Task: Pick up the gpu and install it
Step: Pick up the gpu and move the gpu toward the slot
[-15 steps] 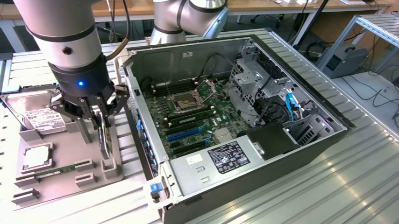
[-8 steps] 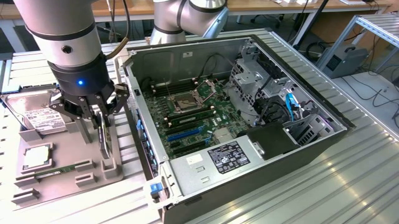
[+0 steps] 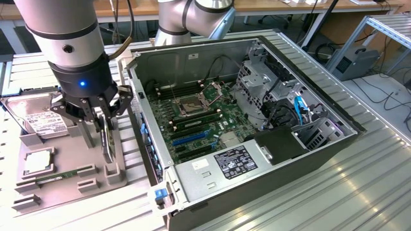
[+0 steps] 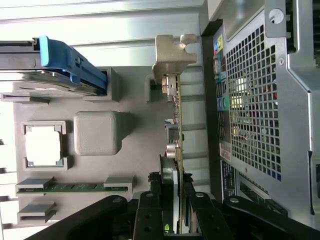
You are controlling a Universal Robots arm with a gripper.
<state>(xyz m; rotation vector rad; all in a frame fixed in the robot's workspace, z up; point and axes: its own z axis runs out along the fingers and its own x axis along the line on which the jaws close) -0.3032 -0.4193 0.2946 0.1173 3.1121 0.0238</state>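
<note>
While jaws pinch upright gpu (image 3: 108,142) at grey holder (image 3: 70,192), wrist view reveals its silver bracket (image 4: 172,55).

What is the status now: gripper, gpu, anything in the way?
Gripper low over the gpu, jaws closed on it. Gpu upright in the air above the gray tray, not installed. Computer case wall close beside it.

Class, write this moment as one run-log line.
gripper: jaws shut on gpu | gpu: upright above grey tray slot | case: open, beside tray
</note>
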